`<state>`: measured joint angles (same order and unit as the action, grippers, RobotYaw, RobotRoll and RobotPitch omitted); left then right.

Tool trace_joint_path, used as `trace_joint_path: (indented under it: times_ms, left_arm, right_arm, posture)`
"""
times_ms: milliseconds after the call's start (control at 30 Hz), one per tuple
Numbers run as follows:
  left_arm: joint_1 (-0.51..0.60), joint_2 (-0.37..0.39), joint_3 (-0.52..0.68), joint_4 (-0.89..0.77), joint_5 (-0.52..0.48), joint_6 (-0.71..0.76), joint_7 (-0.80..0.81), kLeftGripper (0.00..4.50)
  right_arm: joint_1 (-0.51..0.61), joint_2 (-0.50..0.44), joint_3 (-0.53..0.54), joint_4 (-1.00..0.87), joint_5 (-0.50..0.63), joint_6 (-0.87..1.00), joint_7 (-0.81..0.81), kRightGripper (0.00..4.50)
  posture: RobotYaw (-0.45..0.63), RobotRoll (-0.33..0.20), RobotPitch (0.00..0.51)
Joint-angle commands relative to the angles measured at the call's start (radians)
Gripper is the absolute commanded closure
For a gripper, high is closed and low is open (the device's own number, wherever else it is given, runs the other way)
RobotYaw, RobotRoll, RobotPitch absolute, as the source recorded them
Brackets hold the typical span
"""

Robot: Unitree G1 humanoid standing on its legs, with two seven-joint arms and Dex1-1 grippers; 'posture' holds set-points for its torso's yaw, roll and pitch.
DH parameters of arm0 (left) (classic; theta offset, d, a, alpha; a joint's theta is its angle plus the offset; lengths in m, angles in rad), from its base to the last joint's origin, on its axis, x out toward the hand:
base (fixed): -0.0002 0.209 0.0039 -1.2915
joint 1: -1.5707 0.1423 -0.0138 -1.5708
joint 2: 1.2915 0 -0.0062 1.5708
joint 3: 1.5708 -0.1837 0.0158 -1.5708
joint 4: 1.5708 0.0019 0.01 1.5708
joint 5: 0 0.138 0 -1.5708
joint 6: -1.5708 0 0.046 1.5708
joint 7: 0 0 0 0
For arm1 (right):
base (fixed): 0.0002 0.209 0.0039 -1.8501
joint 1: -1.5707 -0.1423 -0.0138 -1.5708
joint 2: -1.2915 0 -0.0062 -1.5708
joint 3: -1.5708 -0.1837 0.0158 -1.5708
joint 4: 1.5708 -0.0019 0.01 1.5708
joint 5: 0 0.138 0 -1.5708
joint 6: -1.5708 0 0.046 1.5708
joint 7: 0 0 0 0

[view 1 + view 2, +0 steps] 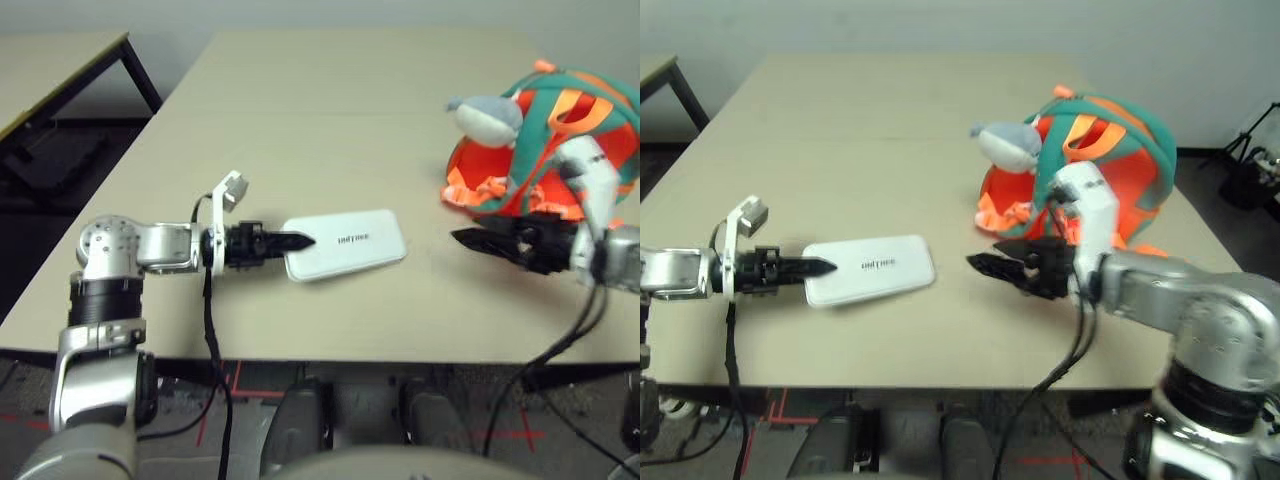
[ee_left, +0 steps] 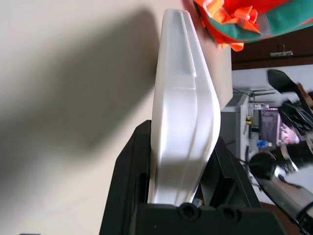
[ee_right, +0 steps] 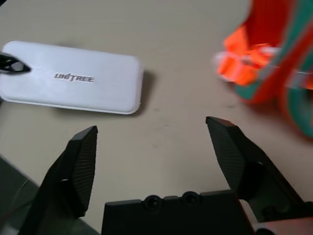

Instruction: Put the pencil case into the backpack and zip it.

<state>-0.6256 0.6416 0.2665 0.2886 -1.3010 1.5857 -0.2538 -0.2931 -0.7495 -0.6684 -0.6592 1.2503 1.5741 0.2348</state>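
Reaching in from the near left, the left arm (image 1: 105, 300) rose away from the table's near edge, bent at a rounded silver joint and ran level to the right. Its gripper, the left gripper (image 1: 300, 241), pointed right and held the pencil case (image 1: 345, 243) by its left end, one finger lying across the white top face and the other hidden beneath. The case lay flat-side up over the near middle of the table (image 1: 330, 130), its dark lettering showing; whether its underside touched the tabletop could not be told. Across a gap to the right, the right gripper (image 3: 151, 125) was empty, its two fingers spread wide and pointing left towards the case. Behind it the right arm (image 1: 1185, 300) came from the near right, bent at a silver joint and stretched left. Farther right and farther back sat the backpack (image 1: 1135, 180), orange and teal, with the grey-white plush piece (image 1: 1010, 147) on its left side. The right wrist's white mount (image 1: 1090, 205) hid part of its near side, the left eye view cut off its right edge, and how far its zip stood open was hard to make out.
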Motion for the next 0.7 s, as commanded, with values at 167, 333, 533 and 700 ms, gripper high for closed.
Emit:
trace_joint_path:
  times_ms: [167, 333, 533, 700]
  left_arm:
    - [-0.2, -0.025, -0.028, 0.159, 0.183, -0.07, -0.077, 3.08]
    - [-0.31, -0.031, -0.083, 0.232, 0.28, -0.078, -0.181, 3.09]
    - [-0.364, -0.003, -0.117, 0.242, 0.355, -0.057, -0.296, 3.09]
    - [-0.354, 0.072, -0.113, 0.198, 0.361, -0.006, -0.388, 3.09]
  right_arm:
    - [-0.043, 0.193, 0.023, -0.109, -0.093, -0.104, -0.384, 0.0]
    - [-0.048, 0.264, 0.243, -0.08, -0.372, -0.307, -0.467, 0.0]
    - [-0.04, 0.31, 0.403, 0.027, -0.6, -0.53, -0.436, 0.0]
    - [-0.067, 0.334, 0.459, 0.114, -0.696, -0.639, -0.385, 0.0]
  posture:
    - [-0.2, 0.0, 0.025]
    - [-0.23, 0.0, 0.013]
    - [-0.21, 0.0, 0.014]
    - [-0.17, 0.0, 0.019]
